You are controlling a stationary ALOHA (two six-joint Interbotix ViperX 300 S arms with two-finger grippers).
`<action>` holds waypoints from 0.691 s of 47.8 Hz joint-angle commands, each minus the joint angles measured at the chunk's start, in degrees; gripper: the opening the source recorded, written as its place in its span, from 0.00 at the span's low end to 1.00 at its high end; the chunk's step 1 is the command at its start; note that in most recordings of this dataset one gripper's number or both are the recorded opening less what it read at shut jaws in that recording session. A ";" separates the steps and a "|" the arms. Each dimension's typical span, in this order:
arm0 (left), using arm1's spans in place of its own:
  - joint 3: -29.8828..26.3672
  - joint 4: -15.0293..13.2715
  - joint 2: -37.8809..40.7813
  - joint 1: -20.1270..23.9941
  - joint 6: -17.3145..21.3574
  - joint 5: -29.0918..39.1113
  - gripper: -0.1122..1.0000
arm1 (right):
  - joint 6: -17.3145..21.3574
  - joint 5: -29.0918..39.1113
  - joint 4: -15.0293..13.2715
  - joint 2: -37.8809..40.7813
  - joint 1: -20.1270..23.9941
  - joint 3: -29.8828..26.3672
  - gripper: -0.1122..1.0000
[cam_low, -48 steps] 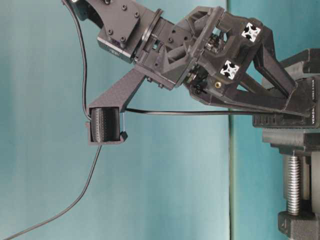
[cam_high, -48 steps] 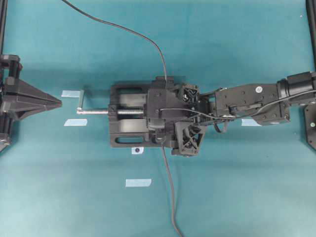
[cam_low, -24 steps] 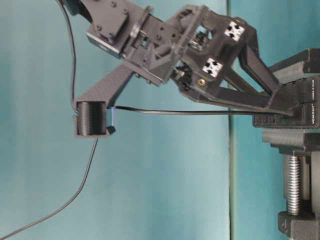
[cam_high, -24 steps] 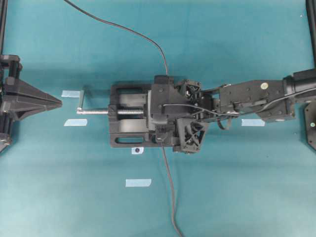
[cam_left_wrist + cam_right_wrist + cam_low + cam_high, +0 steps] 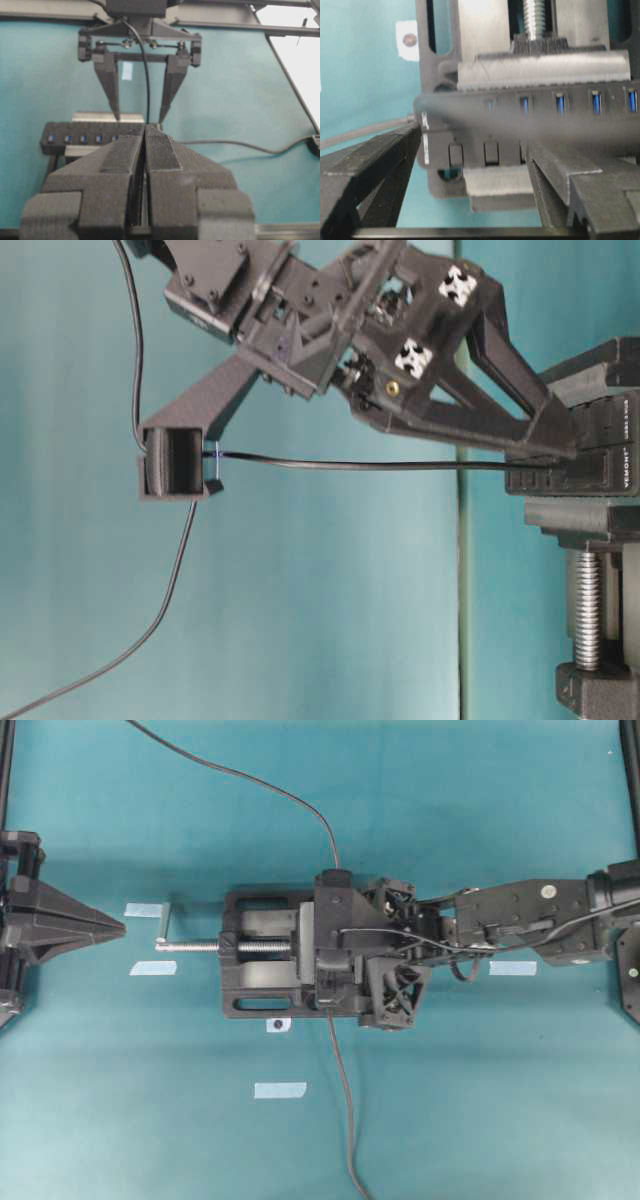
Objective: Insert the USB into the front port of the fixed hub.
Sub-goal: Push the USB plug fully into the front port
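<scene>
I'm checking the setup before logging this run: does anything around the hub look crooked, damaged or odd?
Nothing stands out. The fixed hub sits straight, clamped in the vise, with no visible damage. The right gripper hangs open over it, holding nothing; the left gripper is shut, well clear of the vise.

The table (image 5: 480, 1100) was teal, with pale blue tape strips (image 5: 280, 1090) on it. The fixed hub (image 5: 545, 127) was black with blue ports; the vise (image 5: 262, 980) was black with a silver screw.
</scene>
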 commanded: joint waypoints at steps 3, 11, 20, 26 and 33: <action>-0.53 0.09 0.26 0.00 -0.70 -0.35 0.10 | 0.35 -0.88 -0.09 -2.90 0.00 0.00 0.81; -0.26 0.09 -0.35 0.09 -1.49 -0.35 0.10 | 0.35 -1.32 0.00 -3.43 -0.09 0.88 0.81; -0.26 0.09 -1.23 0.00 -1.49 -0.26 0.10 | 0.26 -1.85 -0.09 -3.52 -0.09 1.14 0.81; -0.09 0.09 -1.41 0.00 -1.49 -0.26 0.10 | 0.35 -3.43 0.00 -3.60 -0.09 1.23 0.81; -0.26 0.09 -1.41 0.00 -1.41 -0.26 0.10 | 0.35 -4.39 0.00 -3.96 -0.18 1.49 0.81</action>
